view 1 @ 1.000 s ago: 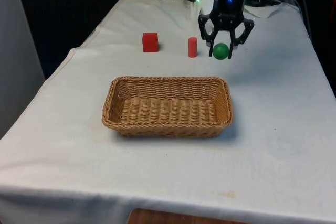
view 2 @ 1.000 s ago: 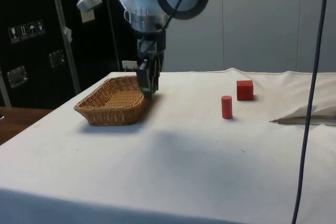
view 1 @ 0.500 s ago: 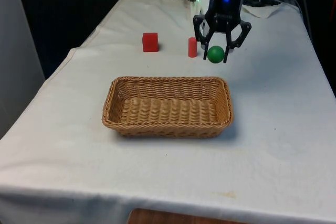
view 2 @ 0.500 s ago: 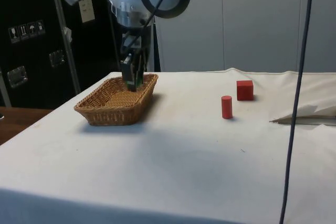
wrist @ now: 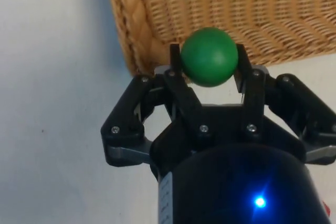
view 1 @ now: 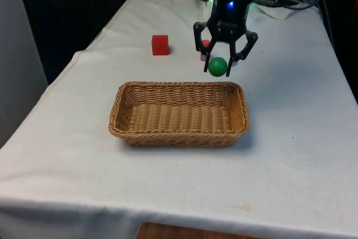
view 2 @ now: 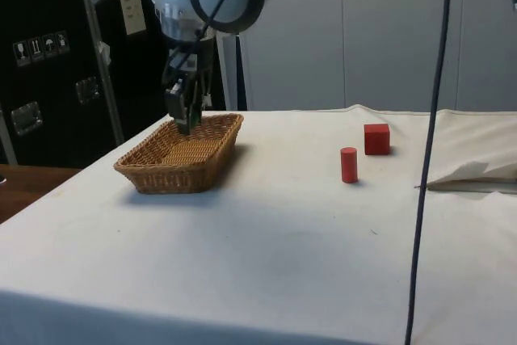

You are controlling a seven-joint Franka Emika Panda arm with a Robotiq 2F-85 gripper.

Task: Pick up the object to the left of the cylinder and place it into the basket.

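A green ball (view 1: 217,66) (wrist: 208,56) hangs in the air, with my gripper (view 1: 218,67) (wrist: 208,59) shut on it. It sits above the far rim of the wicker basket (view 1: 178,113) (view 2: 181,151) (wrist: 220,9), near the corner on the front view's right. In the side view the gripper (view 2: 185,115) hangs over the basket's near end. The red cylinder (view 1: 205,45) (view 2: 348,165) stands on the cloth, partly hidden behind the gripper in the front view. A red cube (view 1: 160,45) (view 2: 376,139) stands to the front view's left of it.
The white cloth bunches into a fold (view 2: 472,175) past the cube in the side view. A black cable (view 2: 428,151) hangs down in front of the side camera.
My gripper has carried the green ball from beside the cylinder towards the basket, moving to the front view's left and nearer the camera, and now holds it over the basket's far rim.
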